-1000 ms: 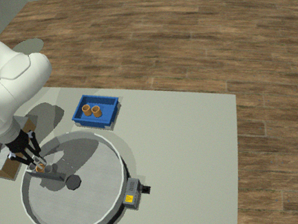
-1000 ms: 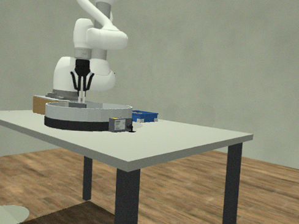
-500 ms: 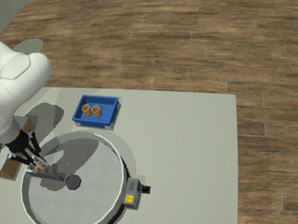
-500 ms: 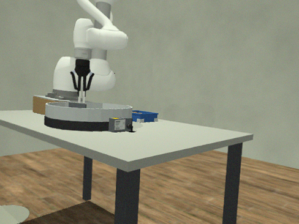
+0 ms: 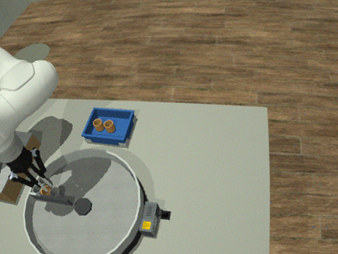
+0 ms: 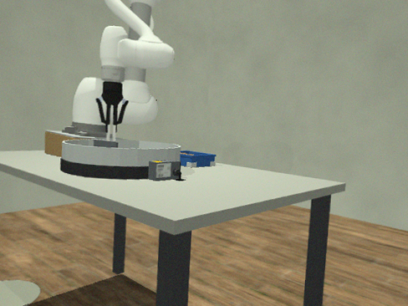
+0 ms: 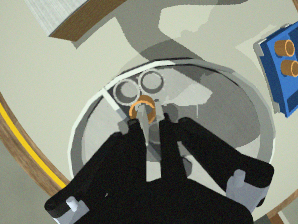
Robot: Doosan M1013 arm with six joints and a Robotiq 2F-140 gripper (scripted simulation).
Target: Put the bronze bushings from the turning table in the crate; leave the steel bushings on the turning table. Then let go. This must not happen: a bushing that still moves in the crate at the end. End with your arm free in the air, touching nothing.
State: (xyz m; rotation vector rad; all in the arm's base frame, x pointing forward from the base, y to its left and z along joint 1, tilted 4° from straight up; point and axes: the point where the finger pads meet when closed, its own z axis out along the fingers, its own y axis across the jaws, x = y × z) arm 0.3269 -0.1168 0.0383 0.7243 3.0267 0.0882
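With our pincer (image 5: 48,186) (image 6: 110,136) (image 7: 151,112) narrowed, grip on the bronze bushing (image 5: 44,191) (image 7: 133,109) unclear, off-centre lifting could tip it into the steel bushings (image 5: 36,189) (image 7: 116,92).

The tool hides part of the bronze bushing (image 5: 45,192) (image 7: 135,111).
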